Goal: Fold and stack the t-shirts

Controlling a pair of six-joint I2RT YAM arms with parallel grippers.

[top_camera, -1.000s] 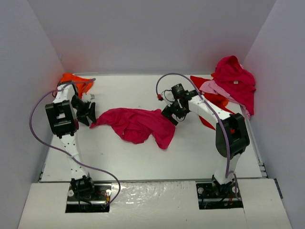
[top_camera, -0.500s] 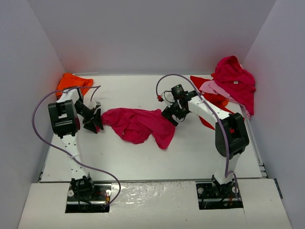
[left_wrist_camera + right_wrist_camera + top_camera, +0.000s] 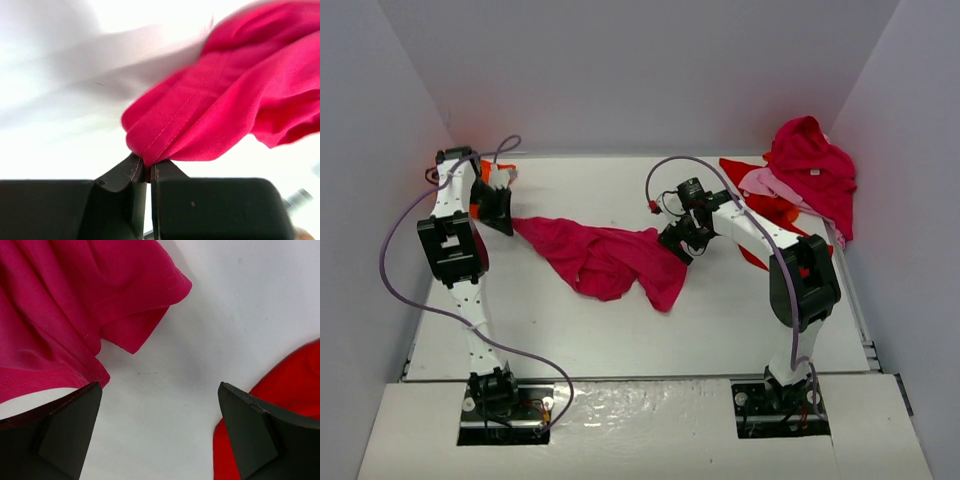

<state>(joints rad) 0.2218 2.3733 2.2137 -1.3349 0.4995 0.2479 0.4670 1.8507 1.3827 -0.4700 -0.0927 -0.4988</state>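
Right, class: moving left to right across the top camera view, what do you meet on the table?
left gripper → crimson t-shirt → right gripper → heap of t-shirts at the far right.

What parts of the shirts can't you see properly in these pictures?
- Orange t-shirt: top view, mostly hidden behind the left arm.
- Light pink t-shirt: top view, mostly buried under the crimson t-shirt on the pile.
- Bright red t-shirt: right wrist view, cut off by the edge and a finger of the right claw.
- Magenta t-shirt: left wrist view, blurred; its pinched bit vanishes inside the left claw.
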